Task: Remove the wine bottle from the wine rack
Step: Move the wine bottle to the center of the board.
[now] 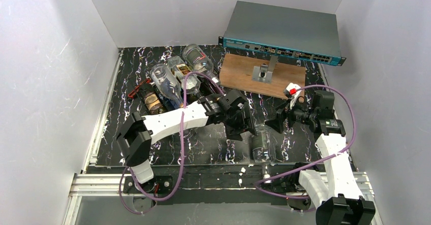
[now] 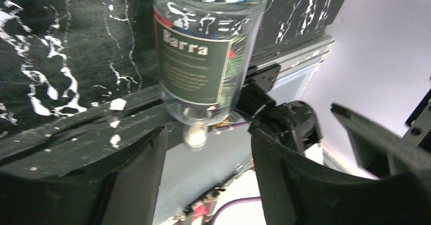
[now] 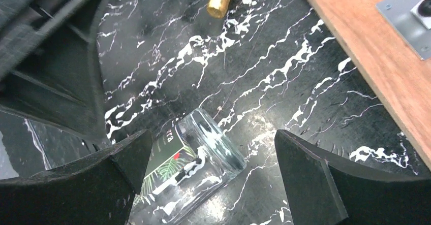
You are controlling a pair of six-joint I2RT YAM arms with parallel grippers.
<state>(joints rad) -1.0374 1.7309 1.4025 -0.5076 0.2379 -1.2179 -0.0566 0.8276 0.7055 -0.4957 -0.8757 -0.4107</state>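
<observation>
Item: wine bottle (image 1: pixel 262 145), clear glass with a dark green label. It is laid on its side on the black marbled mat (image 1: pixel 127 128), well apart from the wine rack (image 1: pixel 152 90), with its neck pointed at the near table edge and its base toward the wooden board (image 1: pixel 239 72).

Left gripper (image 2: pixel 208 177): positioned well above the mat, near the bottle's base end. Its fingers (image 2: pixel 134 184) are set apart. No grip is made.

Right gripper (image 3: pixel 213 184): held above the bottle's base, with its fingers (image 3: pixel 315 184) spread wide and nothing touched.

Wine rack: placed at the far left of the mat and loaded with several other bottles (image 1: pixel 167 80) lying at a slant. One gold-foiled neck (image 3: pixel 221 1) is seen from the right wrist view.

Wooden board: fitted with a metal bracket (image 1: pixel 263 72). A network switch (image 1: pixel 284 29) is propped behind it.
</observation>
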